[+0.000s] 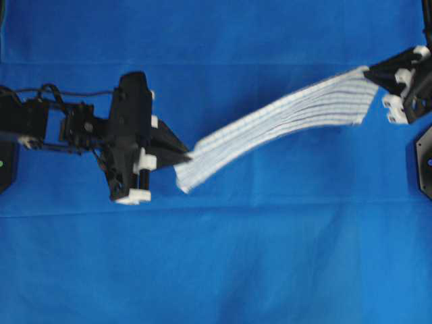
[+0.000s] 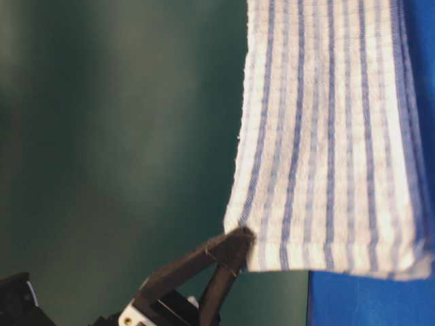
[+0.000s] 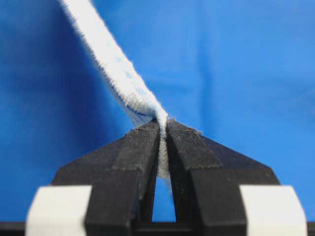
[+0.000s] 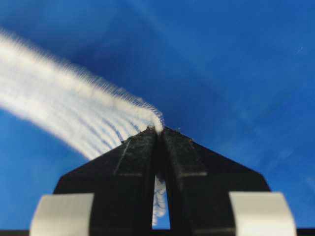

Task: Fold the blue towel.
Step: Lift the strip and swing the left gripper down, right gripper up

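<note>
The blue towel (image 1: 283, 121) hangs stretched above the blue sheet (image 1: 216, 270), lifted clear of it. You see the left gripper (image 1: 183, 156) pinching one towel corner and the right gripper (image 1: 370, 73) pinching the opposite corner, both jaws pressed tight.

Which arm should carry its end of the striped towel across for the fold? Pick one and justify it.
Left, tentatively. The left end effector pinches the blue towel near mid-table, with bare blue sheet around it. The right end effector grips the other end at the picture's edge, so it suits anchoring.
</note>
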Motion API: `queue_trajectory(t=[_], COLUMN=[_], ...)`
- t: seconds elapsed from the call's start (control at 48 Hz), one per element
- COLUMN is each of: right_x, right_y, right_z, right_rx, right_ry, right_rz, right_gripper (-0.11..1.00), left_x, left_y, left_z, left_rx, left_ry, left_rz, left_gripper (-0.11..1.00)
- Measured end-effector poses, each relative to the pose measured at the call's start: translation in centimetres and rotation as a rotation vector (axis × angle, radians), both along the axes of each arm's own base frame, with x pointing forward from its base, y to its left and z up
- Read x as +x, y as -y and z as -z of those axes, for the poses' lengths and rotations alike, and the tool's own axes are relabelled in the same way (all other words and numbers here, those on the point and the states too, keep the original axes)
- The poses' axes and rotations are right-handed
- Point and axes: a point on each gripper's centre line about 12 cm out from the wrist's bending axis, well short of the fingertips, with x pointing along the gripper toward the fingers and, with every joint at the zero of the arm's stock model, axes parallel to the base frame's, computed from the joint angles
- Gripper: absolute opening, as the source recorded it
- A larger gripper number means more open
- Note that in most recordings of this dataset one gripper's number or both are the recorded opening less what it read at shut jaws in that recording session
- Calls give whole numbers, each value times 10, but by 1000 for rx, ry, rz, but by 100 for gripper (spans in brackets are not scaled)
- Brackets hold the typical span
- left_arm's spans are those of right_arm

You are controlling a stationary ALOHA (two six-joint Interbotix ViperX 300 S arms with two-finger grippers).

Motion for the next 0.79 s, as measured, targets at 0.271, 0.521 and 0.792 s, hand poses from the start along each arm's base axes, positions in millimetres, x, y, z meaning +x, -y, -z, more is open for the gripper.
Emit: queue_trajectory(t=[0.271,0.521,0.792], right_x=[20,55,93], right_y=[35,62,88], right_z=[1,-5,-11], right_rx=[-28,-79,-116], right_ry=[-25,-68,-96], right_rz=[57,30,3], right_gripper=[5,5,5], left_x=[39,83,111], left_y=[28,49,63], left_z=[-2,2,1], left_rx=[1,4,2], left_ry=[82,96,111], left_rz=[68,107,128], left_gripper=[3,3,3])
